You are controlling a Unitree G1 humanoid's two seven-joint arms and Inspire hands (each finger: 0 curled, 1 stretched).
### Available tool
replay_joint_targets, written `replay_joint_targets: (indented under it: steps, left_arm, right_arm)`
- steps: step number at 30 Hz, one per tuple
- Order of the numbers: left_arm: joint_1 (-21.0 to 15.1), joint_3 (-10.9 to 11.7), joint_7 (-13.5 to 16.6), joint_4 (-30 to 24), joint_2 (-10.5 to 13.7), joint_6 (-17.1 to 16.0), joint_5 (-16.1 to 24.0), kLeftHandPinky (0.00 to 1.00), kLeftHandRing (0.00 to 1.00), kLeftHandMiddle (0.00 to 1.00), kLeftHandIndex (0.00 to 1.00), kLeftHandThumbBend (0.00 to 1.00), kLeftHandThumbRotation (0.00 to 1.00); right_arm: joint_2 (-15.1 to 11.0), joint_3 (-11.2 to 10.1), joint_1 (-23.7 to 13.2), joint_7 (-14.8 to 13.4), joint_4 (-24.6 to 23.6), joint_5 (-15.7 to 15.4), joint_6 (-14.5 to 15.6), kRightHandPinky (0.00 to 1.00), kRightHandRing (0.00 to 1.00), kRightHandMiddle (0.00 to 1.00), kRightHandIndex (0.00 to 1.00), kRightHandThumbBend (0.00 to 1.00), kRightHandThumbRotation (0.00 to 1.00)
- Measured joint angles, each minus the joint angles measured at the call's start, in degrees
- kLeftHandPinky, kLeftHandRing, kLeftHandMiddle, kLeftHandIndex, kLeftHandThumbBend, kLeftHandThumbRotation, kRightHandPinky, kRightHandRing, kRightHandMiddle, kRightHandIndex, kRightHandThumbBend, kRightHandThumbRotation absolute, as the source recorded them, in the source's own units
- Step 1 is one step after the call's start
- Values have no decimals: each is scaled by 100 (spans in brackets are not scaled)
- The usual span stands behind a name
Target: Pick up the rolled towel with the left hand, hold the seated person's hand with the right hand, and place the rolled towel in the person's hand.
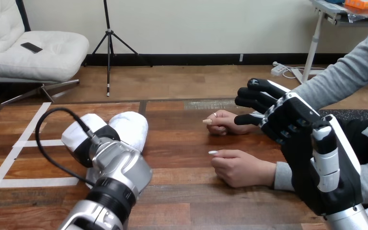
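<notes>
The rolled white towel [133, 128] lies on the wooden table [182, 191] at centre left. My left hand [84, 139] is down on the towel's near-left end, covering that end. The person's two hands rest loosely curled on the table at the right, one farther [224, 123] and one nearer [239, 167]. My right hand [292, 122] is raised just right of the farther hand, open, with its fingers [254, 93] reaching left above that wrist. Its thumb is well above the wrist, and does not touch it. It is not curled round anything.
White tape lines [26, 143] mark the table's left part. The person's grey sleeves [345, 72] come in from the right edge, behind my right forearm [333, 177]. Bare tabletop lies between the towel and the person's hands.
</notes>
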Motion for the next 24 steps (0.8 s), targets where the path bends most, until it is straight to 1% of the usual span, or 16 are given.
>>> replay_joint_targets:
  steps: [4,9,18,24]
  left_arm:
    - [89,141,309,-9,-53,-146,-62,12,20,32,60,71,0]
    - [169,164,506,-9,-76,-276,-93,14,22,34,59,72,0]
    - [201,135,580,-27,-80,-352,-93,15,24,36,58,70,0]
    - [248,135,578,-113,-73,-352,-93,14,22,35,60,69,0]
  right_arm:
    - [-5,-6,0,15,0,27,0,70,82,81,80,80,90]
    - [-5,-7,0,31,0,52,0,70,82,81,80,80,89]
    - [-17,-33,0,82,0,128,0,69,82,81,80,80,89]
    - [-19,-74,0,77,0,121,0,69,82,80,79,80,90]
